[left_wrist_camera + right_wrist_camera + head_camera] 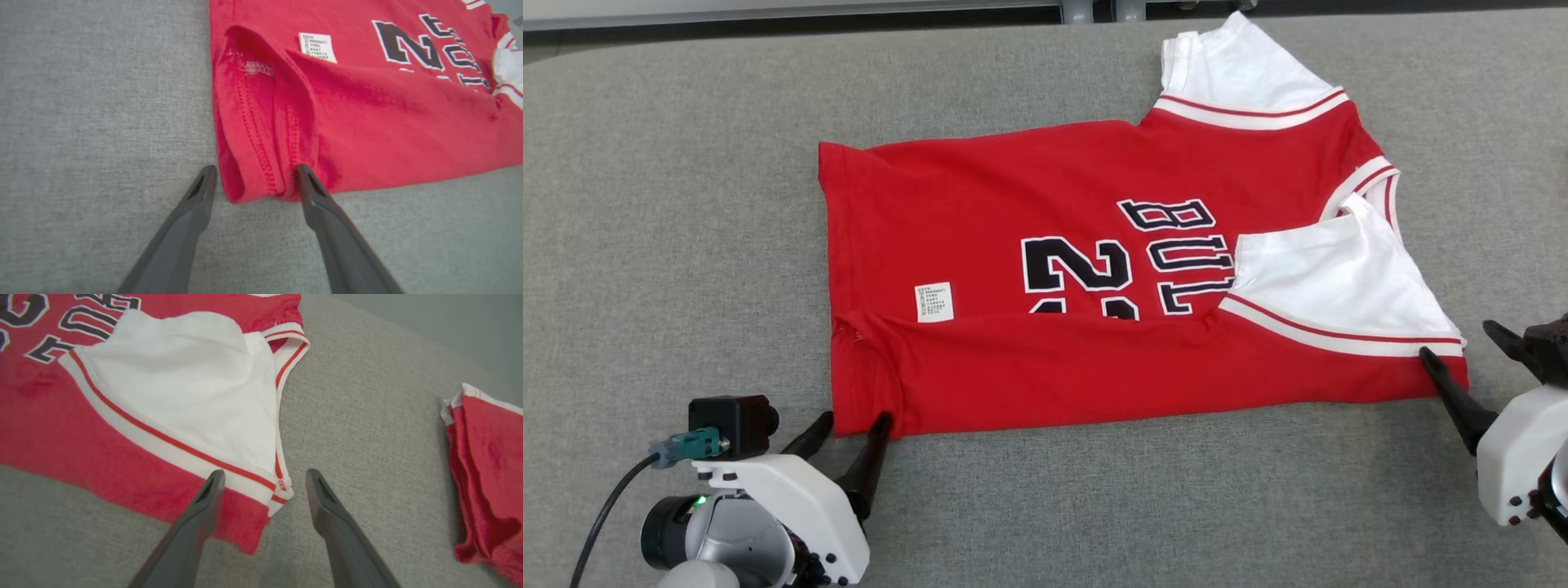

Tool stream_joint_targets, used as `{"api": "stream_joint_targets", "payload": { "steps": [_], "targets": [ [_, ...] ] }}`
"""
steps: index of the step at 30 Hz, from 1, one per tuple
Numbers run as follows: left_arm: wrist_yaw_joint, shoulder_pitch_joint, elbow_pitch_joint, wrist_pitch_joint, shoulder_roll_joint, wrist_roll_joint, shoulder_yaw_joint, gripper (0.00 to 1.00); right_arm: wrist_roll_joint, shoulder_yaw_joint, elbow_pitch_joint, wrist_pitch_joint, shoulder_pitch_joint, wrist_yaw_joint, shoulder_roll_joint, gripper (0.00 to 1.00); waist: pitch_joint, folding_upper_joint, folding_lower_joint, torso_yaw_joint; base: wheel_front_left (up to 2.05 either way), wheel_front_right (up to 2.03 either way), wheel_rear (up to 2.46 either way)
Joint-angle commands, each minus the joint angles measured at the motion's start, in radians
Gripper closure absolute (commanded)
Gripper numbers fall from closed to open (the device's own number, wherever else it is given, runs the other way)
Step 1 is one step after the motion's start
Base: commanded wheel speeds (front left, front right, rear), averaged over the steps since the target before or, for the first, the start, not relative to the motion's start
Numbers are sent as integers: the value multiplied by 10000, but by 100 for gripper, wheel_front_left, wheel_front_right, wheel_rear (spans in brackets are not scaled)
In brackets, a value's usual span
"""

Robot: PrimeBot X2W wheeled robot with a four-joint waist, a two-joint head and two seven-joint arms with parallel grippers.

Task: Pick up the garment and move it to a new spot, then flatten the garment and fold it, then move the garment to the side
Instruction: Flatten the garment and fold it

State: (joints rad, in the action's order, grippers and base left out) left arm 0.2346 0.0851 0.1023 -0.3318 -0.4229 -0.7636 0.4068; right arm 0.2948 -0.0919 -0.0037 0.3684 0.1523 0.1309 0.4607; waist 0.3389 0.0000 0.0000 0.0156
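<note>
Item: red short-sleeved jersey of soft knit cotton, with white sleeves, striped trim and dark outlined lettering [1127,343]. Expect it to be light, limp and non-fragile. It should drape and sag wherever you leave it unsupported, and its stacked layers may slide apart. Take hold at the two near corners, pinching every layer of the fold. Condition: lying flat, hem toward 9 o'clock and collar toward 3 o'clock, the near long edge turned up over the print and one white sleeve [1331,278] laid across the chest. Small white care label [934,301] showing. Location: centre of the grey woven table covering [686,204]. Left gripper [854,420], at the jersey's 7 o'clock: fingers wide apart, straddling the hem corner, nothing gripped. Right gripper [1456,339], at 4 o'clock: fingers spread about the shoulder corner, nothing gripped. A separate folded red cloth [486,465] lies well apart, at 3 o'clock in the right wrist view.
</note>
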Motion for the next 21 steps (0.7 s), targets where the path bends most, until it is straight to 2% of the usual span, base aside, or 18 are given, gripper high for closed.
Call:
{"api": "stream_joint_targets", "payload": {
  "steps": [1,6,7,8,9,10,11,16,21],
  "targets": [
    [11,147,35,-25,80,23,58,0,-226,97,-142,336,-105,-3,89,0,308,0,0,86,0,0,0],
    [-239,458,-481,-393,239,-20,475,0,-581,234,-192,1243,-27,-3,-240,0,1001,0,0,249,0,0,0],
    [-340,529,-596,-404,326,-107,533,53,-479,117,-147,1372,-28,-3,-325,0,1086,0,0,287,0,0,0],
    [-415,584,-726,-332,469,-214,538,100,-339,41,-105,1458,-16,-3,-448,0,1125,0,0,310,0,0,0],
    [-607,607,-856,-512,401,-210,718,100,-252,-2,-105,1516,5,-1,-463,51,1135,0,0,320,0,0,0],
    [-753,565,-932,-671,405,-261,865,100,-143,-60,-118,1581,26,9,-471,96,1118,0,0,331,0,0,0],
    [-872,515,-951,-690,466,-383,903,100,40,-80,-154,1586,13,9,-509,100,1054,0,0,334,0,0,0],
    [-1112,15,-720,-738,-110,-621,682,100,824,307,-633,1735,-332,6,-169,100,268,0,0,283,0,0,0],
    [-1165,-725,371,-911,-781,-886,449,100,1644,810,-1457,2320,-1100,-3,451,100,-470,0,0,248,0,0,0]
  ]
}}
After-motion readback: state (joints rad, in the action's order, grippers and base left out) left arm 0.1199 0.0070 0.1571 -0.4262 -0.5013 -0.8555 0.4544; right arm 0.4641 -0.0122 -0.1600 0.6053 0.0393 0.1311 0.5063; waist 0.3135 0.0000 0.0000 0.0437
